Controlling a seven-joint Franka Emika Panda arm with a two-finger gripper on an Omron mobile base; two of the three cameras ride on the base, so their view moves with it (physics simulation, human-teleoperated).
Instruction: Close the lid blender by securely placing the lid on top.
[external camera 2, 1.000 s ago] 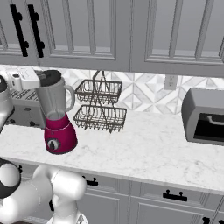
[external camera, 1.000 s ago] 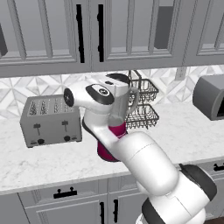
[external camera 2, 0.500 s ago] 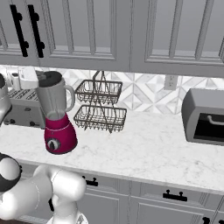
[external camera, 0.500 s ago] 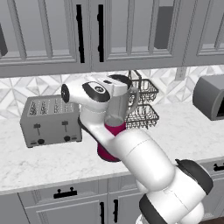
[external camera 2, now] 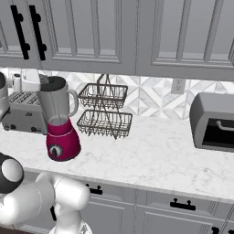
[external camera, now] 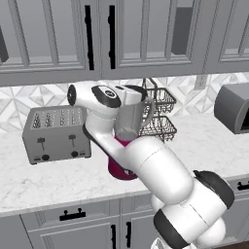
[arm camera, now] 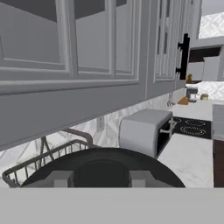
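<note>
Grey cupboards hang over a white marble tabletop (external camera 2: 151, 160). On it stands the blender (external camera 2: 58, 119), with a silver toaster (external camera: 56, 133) on one side and a wire basket rack (external camera 2: 104, 111) on the other. The lid (external camera 2: 52, 83) sits on the jar's rim, right under the jaws (arm camera: 101, 178). The two tips show at either side of the lid, but I cannot tell if they grip it. It looks like the lid is on, so the job seems nearly done; letting go may be what is left. No writing or labels can be read
</note>
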